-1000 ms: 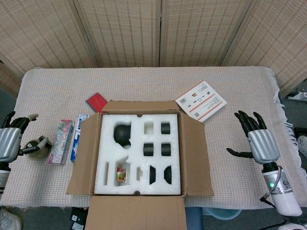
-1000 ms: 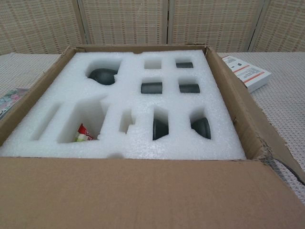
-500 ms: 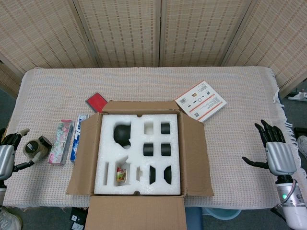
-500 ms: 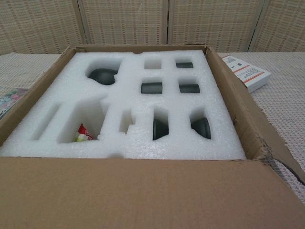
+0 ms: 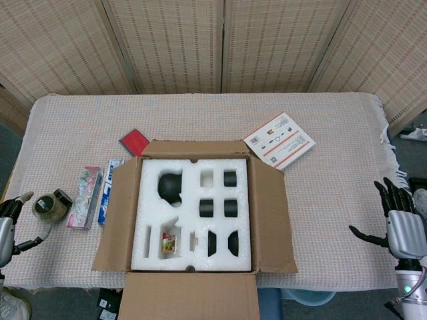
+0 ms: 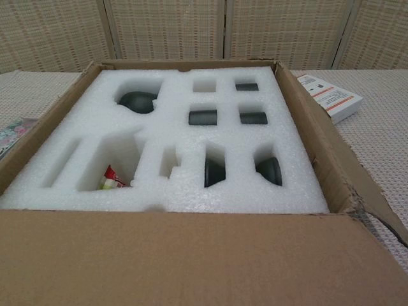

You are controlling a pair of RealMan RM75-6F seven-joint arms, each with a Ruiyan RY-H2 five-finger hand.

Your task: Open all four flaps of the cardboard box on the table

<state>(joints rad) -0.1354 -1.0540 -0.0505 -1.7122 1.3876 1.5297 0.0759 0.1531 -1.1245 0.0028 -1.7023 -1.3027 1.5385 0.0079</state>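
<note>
The brown cardboard box [image 5: 193, 220] sits mid-table [image 5: 333, 200], all four flaps folded outward, white foam insert [image 5: 193, 237] exposed.

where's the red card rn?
Head view: the flat red card lies on the table left of centre, just beyond the open cardboard box's far-left corner.

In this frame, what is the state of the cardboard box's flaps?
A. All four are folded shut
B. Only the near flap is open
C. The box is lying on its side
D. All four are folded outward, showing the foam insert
D: in the head view the cardboard box has every flap spread outward, and the white foam insert is fully exposed.
</note>
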